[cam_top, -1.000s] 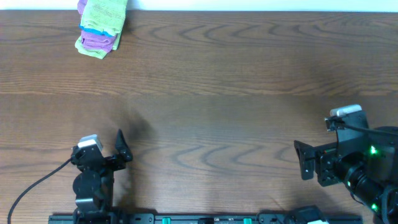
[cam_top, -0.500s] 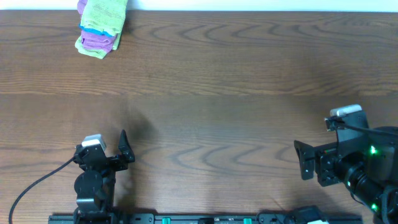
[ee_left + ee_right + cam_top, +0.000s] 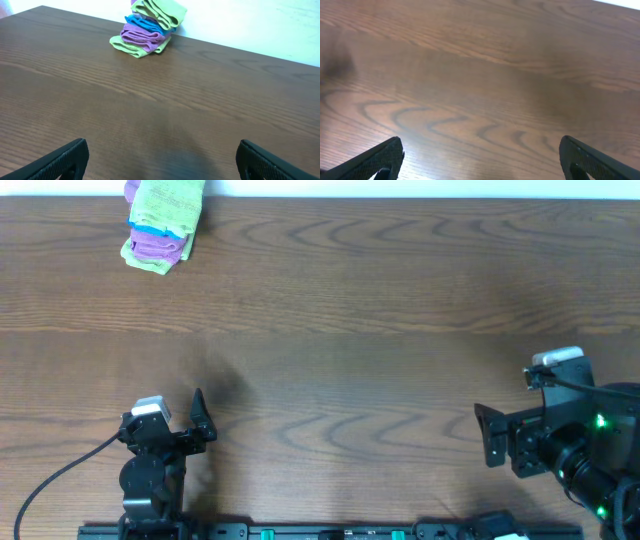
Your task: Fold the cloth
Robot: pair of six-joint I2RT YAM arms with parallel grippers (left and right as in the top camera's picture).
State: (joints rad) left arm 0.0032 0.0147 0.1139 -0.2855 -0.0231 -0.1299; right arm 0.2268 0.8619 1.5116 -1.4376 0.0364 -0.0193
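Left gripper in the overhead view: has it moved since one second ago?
Yes, slightly. Against the stack of cloths, which stayed in place, the left gripper shifted a little rightward in the picture, then held still for the last half second.

Dark brown wood-grain table [image 3: 380, 300] fills nearly the whole overhead view. Plain white wall [image 3: 400, 188] runs along its far edge. Lighting even and diffuse, with a soft sheen on the tabletop.

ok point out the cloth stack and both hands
cloth stack [image 3: 142, 36], left wrist view, purple layer
left hand [image 3: 161, 159], left wrist view, midway between fingertips
right hand [image 3: 481, 156], right wrist view, midway between fingertips
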